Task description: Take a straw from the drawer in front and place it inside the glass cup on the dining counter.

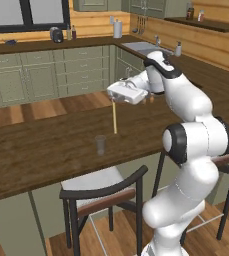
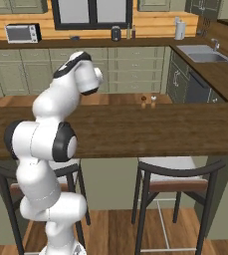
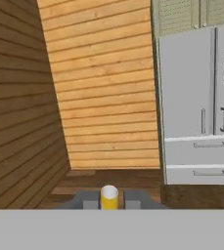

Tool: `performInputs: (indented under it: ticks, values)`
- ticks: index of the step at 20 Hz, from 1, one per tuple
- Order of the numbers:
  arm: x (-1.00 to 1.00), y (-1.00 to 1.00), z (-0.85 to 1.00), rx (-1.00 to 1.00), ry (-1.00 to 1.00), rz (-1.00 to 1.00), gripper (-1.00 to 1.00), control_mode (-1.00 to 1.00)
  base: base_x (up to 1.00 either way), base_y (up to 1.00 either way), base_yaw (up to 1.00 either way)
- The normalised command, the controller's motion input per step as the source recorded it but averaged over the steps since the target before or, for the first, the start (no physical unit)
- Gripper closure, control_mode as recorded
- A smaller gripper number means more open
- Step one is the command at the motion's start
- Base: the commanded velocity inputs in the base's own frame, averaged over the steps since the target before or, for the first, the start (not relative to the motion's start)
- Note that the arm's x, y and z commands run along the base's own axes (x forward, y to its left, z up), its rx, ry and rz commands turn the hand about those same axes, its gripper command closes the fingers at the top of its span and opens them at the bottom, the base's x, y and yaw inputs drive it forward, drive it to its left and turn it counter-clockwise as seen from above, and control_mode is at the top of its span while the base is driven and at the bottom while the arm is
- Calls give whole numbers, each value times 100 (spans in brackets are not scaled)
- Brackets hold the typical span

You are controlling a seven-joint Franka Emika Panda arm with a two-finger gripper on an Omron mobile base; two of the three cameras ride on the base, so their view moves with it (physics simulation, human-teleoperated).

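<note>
- Fingers (image 3: 132, 199) of the gripper (image 1: 117, 99) pinch the straw (image 1: 115, 118) at its top end; the hand view looks down on that end between the two tips.
- Straw hangs upright below the gripper, above the dining counter (image 1: 46, 150).
- Glass cup (image 1: 101, 145) stands on the counter, just left of the straw's lower end and nearer the chair (image 1: 103, 192).

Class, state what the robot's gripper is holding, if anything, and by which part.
The thin pale-yellow straw, gripped at its top end by the gripper; it hangs vertically above the dark-brown dining counter.
</note>
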Motion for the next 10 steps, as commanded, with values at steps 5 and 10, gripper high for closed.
performInputs:
  ticks: [5,10]
  values:
    - [-35,0,-5,4,-16,13,100,-100,0,0,0]
    - [1,0,-10,9,-9,9,100,-100,0,0,0]
